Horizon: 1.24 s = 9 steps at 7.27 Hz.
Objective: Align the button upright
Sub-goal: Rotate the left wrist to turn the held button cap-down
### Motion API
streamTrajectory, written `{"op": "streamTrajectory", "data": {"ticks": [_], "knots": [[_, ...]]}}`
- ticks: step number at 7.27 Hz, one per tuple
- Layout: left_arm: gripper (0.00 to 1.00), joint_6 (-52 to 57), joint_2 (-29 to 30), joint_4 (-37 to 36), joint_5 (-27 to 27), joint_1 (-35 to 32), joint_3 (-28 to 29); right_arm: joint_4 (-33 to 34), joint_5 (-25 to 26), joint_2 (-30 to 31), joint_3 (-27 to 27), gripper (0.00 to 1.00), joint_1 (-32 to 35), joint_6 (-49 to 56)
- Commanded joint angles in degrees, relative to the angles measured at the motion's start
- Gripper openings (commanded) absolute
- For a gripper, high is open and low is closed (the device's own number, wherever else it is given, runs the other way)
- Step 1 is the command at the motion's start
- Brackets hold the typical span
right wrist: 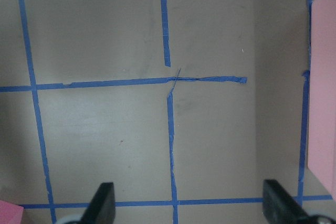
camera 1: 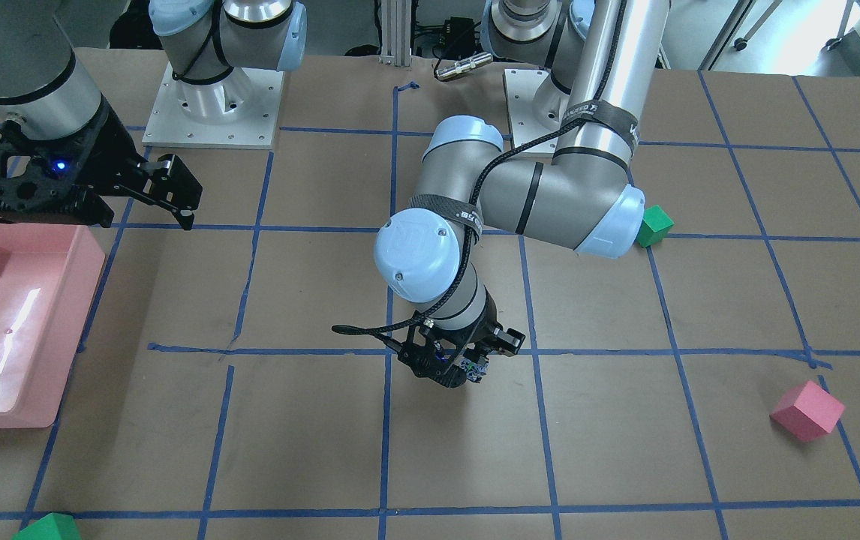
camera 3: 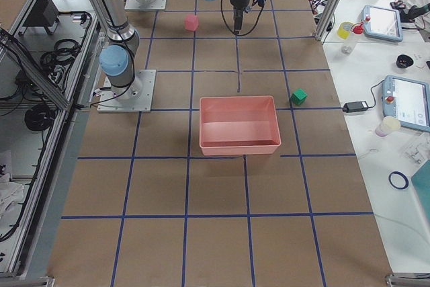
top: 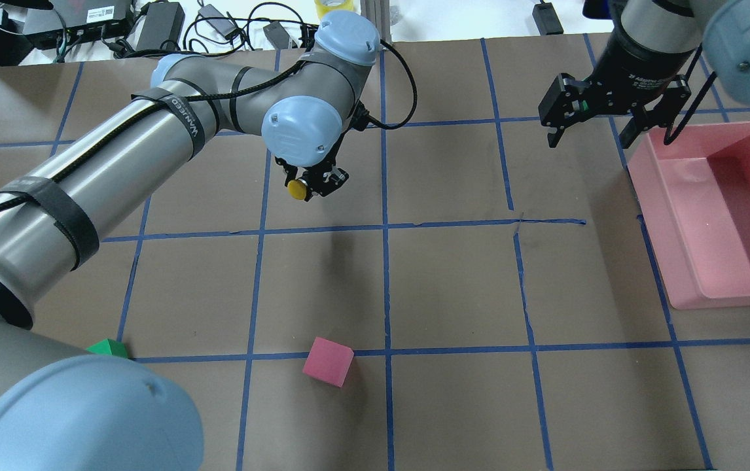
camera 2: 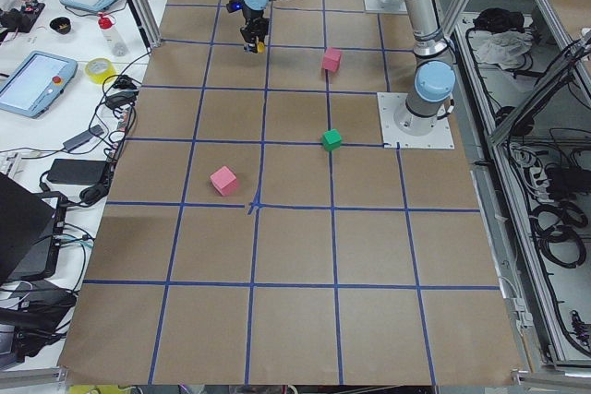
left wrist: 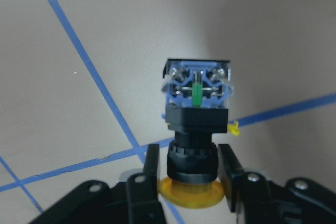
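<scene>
My left gripper (left wrist: 190,163) is shut on the button (left wrist: 193,129), its two fingers clamped on the black body just behind the round yellow cap. The silvery terminal end points sideways, in view of the wrist camera. In the overhead view the yellow cap of the button (top: 296,189) shows at the left gripper (top: 315,184), held above the table. In the front-facing view the left gripper (camera 1: 467,364) hangs over a blue tape line. My right gripper (top: 594,131) is open and empty, hovering left of the pink bin; its fingertips (right wrist: 102,203) show wide apart.
A pink bin (top: 728,216) stands at the right. A pink cube (top: 328,361) and a green cube (top: 108,347) lie near the robot's side. Another green cube (camera 1: 49,527) sits at the far edge. Blue tape lines grid the brown table (top: 453,281).
</scene>
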State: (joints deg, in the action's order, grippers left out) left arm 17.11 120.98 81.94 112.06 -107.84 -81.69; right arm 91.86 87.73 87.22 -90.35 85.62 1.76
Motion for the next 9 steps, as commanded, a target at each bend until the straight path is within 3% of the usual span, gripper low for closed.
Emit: {"op": "streamTrajectory", "data": {"ticks": [1, 6, 8, 9], "knots": [[0.0, 11.34, 0.57, 6.45, 12.51, -0.35, -0.31, -0.02, -0.01, 0.06, 0.0, 1.0, -0.01, 0.0], [0.0, 12.94, 3.82, 8.32, 28.44, -3.25, -4.96, 0.6, -0.1, 0.15, 0.08, 1.0, -0.01, 0.0], [0.0, 16.71, 3.74, 8.85, 39.66, -3.34, -9.43, 0.51, -0.01, 0.15, 0.09, 1.0, -0.01, 0.0], [0.0, 24.82, 3.74, 8.16, 43.64, -3.43, -10.67, 0.6, -0.01, 0.15, 0.09, 1.0, -0.1, 0.0]]}}
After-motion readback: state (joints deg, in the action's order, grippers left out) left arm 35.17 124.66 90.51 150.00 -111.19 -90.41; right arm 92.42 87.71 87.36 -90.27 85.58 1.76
